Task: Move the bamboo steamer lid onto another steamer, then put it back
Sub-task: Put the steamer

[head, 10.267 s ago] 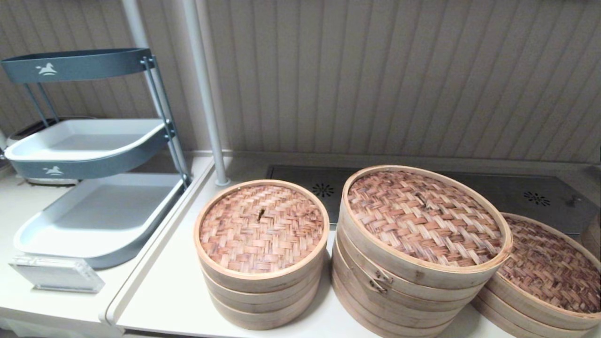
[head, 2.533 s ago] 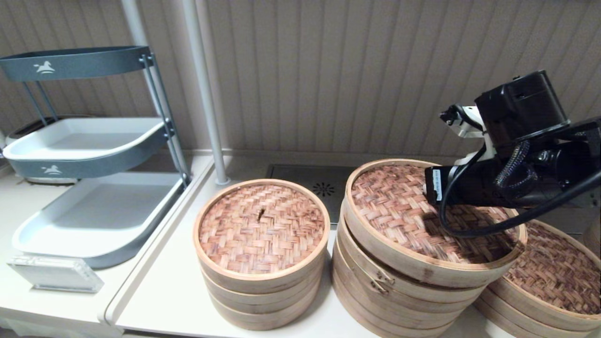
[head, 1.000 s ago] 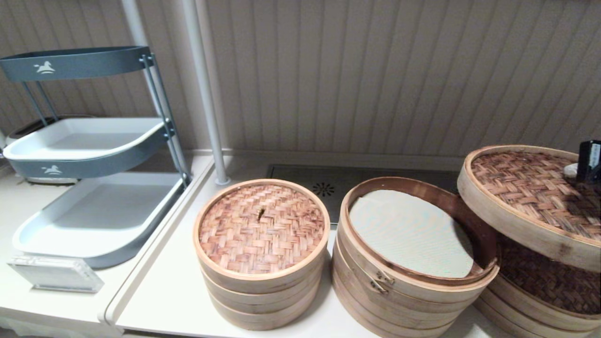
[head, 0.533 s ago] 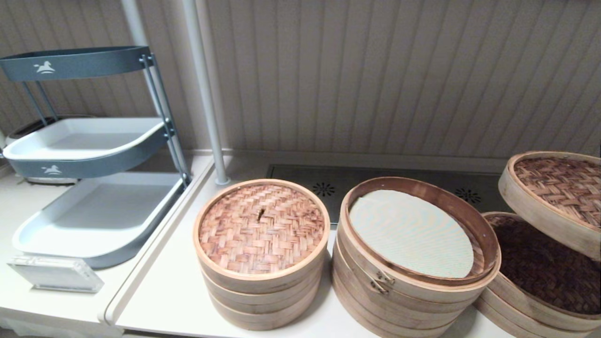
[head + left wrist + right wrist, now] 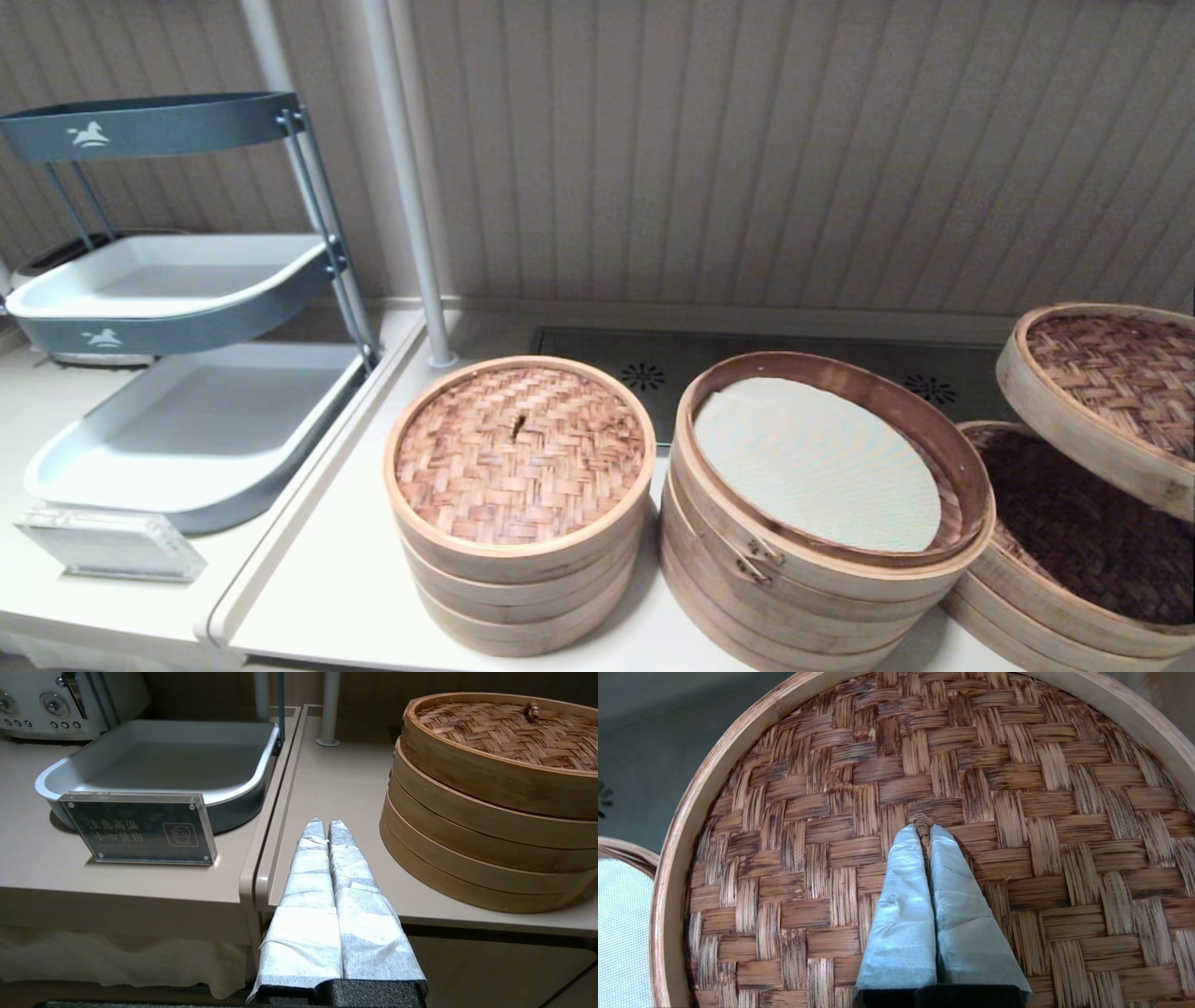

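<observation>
Lid (image 5: 896,812) knot (centre) — between right hand (image 5: 923,833) fingers

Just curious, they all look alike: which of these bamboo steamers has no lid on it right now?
The middle steamer, the tall stack with the metal clasp: its pale liner shows, while the others keep woven tops.
</observation>
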### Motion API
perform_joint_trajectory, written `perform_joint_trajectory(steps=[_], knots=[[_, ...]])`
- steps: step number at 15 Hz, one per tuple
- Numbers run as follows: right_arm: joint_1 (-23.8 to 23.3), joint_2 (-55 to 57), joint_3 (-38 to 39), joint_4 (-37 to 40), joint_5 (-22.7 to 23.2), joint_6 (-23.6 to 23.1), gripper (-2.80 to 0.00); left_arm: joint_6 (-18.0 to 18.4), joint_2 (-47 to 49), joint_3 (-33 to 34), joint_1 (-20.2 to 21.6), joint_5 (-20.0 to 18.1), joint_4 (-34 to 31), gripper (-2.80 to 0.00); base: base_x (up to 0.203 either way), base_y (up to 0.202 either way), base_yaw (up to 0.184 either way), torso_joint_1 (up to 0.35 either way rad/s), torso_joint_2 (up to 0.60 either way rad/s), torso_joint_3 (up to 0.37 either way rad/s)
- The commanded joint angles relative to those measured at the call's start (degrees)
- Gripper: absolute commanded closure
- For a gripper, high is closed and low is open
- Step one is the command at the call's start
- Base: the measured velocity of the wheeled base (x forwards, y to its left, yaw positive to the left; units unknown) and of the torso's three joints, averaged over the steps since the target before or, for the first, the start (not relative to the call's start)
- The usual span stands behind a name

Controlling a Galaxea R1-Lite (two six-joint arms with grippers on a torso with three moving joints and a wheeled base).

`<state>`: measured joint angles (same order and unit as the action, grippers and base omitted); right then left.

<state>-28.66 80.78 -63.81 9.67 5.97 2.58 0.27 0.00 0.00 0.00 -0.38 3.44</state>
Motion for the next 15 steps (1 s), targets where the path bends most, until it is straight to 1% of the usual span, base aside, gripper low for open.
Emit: perform_joint_trajectory(steps=[1,5,9,11,15], knots=[[0.0,1.7,0.8,-0.5,0.1,0.2,0.0,0.0,-0.1,1.4,0.0,-0.1,0.0,0.0,0.0,0.0,0.0,0.0,0.0,0.0],[0.1,4.1,2.4,-1.3,0.2,0.3,0.0,0.0,-0.1,1.4,0.0,0.0,0.1,0.0,0.0,0.0,0.0,0.0,0.0,0.0],[0.3,6.0,6.2,-10.0,0.2,0.3,0.0,0.0,-0.1,1.4,0.0,-0.1,0.1,0.0,0.0,0.0,0.0,0.0,0.0,0.0],[0.3,6.1,6.4,-10.3,0.2,0.2,0.0,0.0,-0.1,1.4,0.0,0.0,0.1,0.0,0.0,0.0,0.0,0.0,0.0,0.0],[0.7,8.7,9.5,-12.7,0.3,0.3,0.0,0.0,-0.1,1.4,0.1,0.0,0.1,0.0,0.0,0.0,0.0,0.0,0.0,0.0]])
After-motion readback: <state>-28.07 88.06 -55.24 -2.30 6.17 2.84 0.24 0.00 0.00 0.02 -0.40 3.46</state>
